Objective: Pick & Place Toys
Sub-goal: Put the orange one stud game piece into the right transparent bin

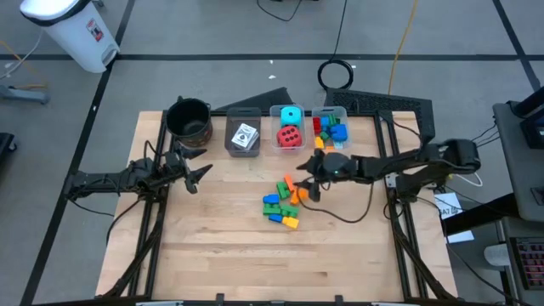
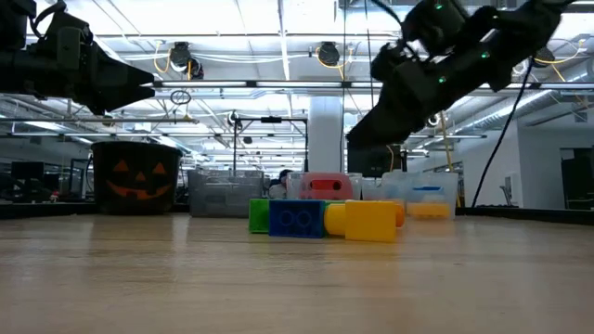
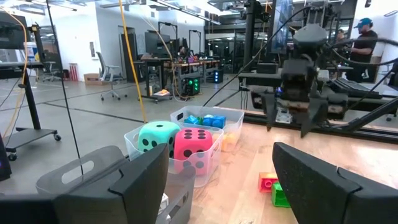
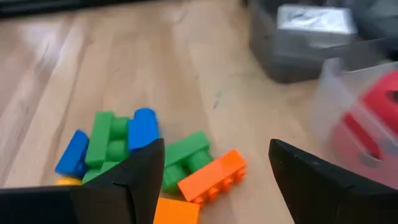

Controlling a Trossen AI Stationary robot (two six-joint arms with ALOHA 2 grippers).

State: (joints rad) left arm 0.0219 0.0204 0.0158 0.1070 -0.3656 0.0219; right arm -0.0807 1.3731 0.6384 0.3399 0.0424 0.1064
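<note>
Right under my right fingers [image 4: 211,180], an orange brick [image 4: 212,177] and a green brick [image 4: 185,155] lie touching on the tabletop [image 4: 81,74], part of a loose heap of bricks [image 1: 282,202] near the middle. My right fingers stand wide with nothing between them, hanging just above the heap's back edge. My left fingers [image 3: 221,180] are also spread and empty, waiting over the left side, well apart from the bricks.

These bricks look like hard, light plastic: stiff, smooth, a bit slick, nothing to crush. I judge the orange one best taken across its two long flat sides, not over the studs, where my pads could slide. It lies at an angle, so my wrist would want turning to match. The green one presses against it, and a careless pinch could drag both or scatter the pile.

Along the back edge sits a row: a black pot [image 1: 189,119], a grey bin [image 1: 243,136] with white cards, a clear bin [image 1: 290,129] holding the cyan cube [image 3: 157,135] and red cube [image 3: 193,146], and another clear bin [image 1: 330,126] with more bricks. The bin walls stand close behind my right fingers, so I would lift clear before travelling back. Toward the front, the tabletop is bare wood, plenty of room.
</note>
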